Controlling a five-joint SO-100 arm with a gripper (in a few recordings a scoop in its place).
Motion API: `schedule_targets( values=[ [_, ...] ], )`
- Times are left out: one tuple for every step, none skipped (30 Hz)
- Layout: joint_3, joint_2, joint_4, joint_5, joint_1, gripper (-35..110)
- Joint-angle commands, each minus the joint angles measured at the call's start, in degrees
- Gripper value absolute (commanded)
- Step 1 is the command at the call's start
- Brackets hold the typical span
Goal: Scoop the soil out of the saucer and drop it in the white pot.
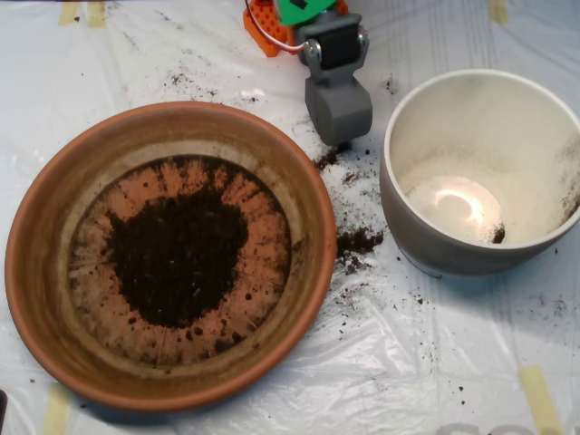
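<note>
- The soil [177, 258] is being held in a dark, crumbly heap at the middle of the saucer's flat bottom, with loose specks scattered round it over the radially stained floor.
- The saucer [50, 227] — a wide, shallow terracotta dish — is being seen on the left of the scene, resting on a clear plastic sheet [426, 362].
- The white pot [426, 245] is being seen on the right, just beside the saucer but apart from it; only a small dark crumb and faint smears are being shown on its pale inside.
- The grey scoop [339, 111] is being held at the far side, over the gap between saucer and pot, above the sheet rather than over either vessel.
- Its shells are being held shut, and nothing is being seen in its grip.
- Spilled soil [358, 241] is being left on the sheet between the two vessels — a small clump near the saucer's right rim, with finer crumbs just below the scoop.
- Orange and green arm parts [290, 18] are being seen at the far edge, behind the scoop.
- Strips of yellowish tape [541, 399] are being seen on the sheet.
</note>
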Motion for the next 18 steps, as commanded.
schedule_targets(
  values=[
    [-0.35,4.13,-1.23,-0.62,-0.97,0],
    [-0.26,4.13,-1.23,-0.79,-1.05,0],
    [-0.26,4.13,-1.23,-1.05,-1.05,0],
    [-0.26,4.13,-1.23,-1.23,-1.05,0],
    [-0.35,4.13,-1.23,-1.41,-1.05,0],
    [-0.44,4.13,-1.23,-1.58,-1.05,0],
    [-0.62,4.13,-1.23,-1.85,-1.05,1],
    [-0.88,4.13,-0.88,-2.11,-1.23,1],
    [-1.23,4.13,-0.88,-2.29,-1.32,2],
    [-2.02,4.13,-0.44,-2.64,-1.58,4],
    [-2.90,4.13,0.00,-3.16,-1.85,6],
    [-3.78,4.13,0.53,-3.60,-1.93,9],
    [-4.13,4.13,0.70,-4.75,-1.93,13],
    [-4.13,4.13,0.88,-5.80,-1.76,15],
    [-4.13,4.13,1.14,-6.59,-1.58,16],
    [-4.13,4.13,1.05,-7.47,-0.97,17],
    [-4.04,4.13,0.44,-8.09,-0.09,17],
    [-4.04,4.13,-0.26,-8.61,0.79,18]
  ],
)
